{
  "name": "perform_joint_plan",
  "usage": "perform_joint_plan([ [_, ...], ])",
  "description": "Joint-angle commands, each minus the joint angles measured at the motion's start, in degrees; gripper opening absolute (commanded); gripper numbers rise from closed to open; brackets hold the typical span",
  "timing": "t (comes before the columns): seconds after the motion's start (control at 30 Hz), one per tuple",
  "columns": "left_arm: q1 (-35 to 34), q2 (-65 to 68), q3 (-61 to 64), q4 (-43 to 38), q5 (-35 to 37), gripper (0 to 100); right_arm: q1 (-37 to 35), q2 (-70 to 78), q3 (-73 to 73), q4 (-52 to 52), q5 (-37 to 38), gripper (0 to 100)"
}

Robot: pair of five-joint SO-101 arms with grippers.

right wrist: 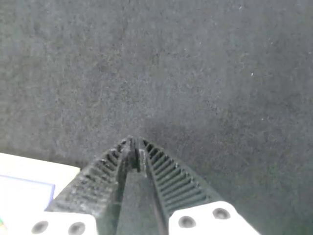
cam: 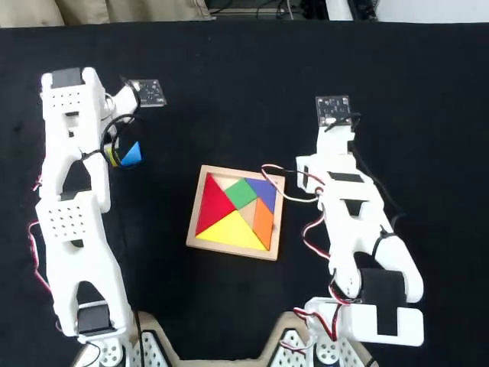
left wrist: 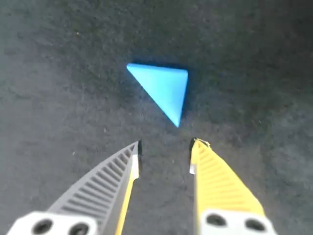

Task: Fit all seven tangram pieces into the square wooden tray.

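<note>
Left pincer hangs spread apart with the blue triangle just ahead of its tips, likely lined up to grab this loose piece; the tray lies well off. Right pincer, closed on nothing, sits beside the tray, clear of it

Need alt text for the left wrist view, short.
A blue triangle lies flat on black cloth, just ahead of the left arm's open end effector and not touching it. One finger is grey, the other yellow, with the triangle's nearest corner pointing toward the gap between them.
</note>
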State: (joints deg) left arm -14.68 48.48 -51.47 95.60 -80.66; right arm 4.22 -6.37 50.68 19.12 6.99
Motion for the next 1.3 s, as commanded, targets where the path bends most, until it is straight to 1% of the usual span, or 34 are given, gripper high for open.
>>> perform_joint_plan([
  [0.0, 1.63, -0.7, -7.87, -2.11, 11.6, 19, -0.7, 0.13, -3.3, -0.7, 0.62, 1.1],
  [0.07, 1.98, -0.7, -9.89, -2.55, 21.98, 19, -0.79, 0.13, -3.3, -0.7, 0.62, 1.1],
  [0.13, 3.21, -0.7, -10.15, 0.09, 30.07, 23, -0.97, 0.13, -3.3, -0.7, 0.62, 1.1],
  [0.2, 4.44, -0.62, -9.71, 3.87, 35.52, 29, -0.97, 0.13, -3.3, -0.7, 0.62, 1.1],
  [0.23, 4.97, -0.44, -9.19, 4.22, 38.15, 30, -0.97, 0.13, -3.3, -0.7, 0.62, 1.1],
  [0.3, 5.58, 0.79, -8.13, 2.64, 43.43, 30, -0.97, 0.13, -3.3, -0.7, 0.62, 1.1],
  [0.33, 5.58, 1.67, -8.13, 1.49, 44.48, 30, -0.97, 0.13, -3.3, -0.7, 0.62, 1.1],
  [0.43, 5.14, 4.31, -8.04, -0.44, 45.01, 30, -0.97, 0.13, -3.3, -0.7, 0.62, 1.1],
  [0.63, 4.97, 8.97, -8.04, -0.7, 44.75, 30, -0.97, 0.13, -3.3, -0.7, 0.62, 1.1],
  [0.87, 4.26, 10.02, -8.04, -0.26, 45.1, 30, -0.97, 0.13, -3.3, -0.7, 0.62, 1.1],
  [1.07, 3.56, 10.2, -7.43, -3.34, 45.1, 30, -0.97, 0.13, -3.3, -0.7, 0.62, 1.1],
  [1.27, 3.47, 13.36, -7.96, -3.08, 44.75, 30, -0.97, 0.13, -3.3, -0.79, 0.62, 1.1],
])
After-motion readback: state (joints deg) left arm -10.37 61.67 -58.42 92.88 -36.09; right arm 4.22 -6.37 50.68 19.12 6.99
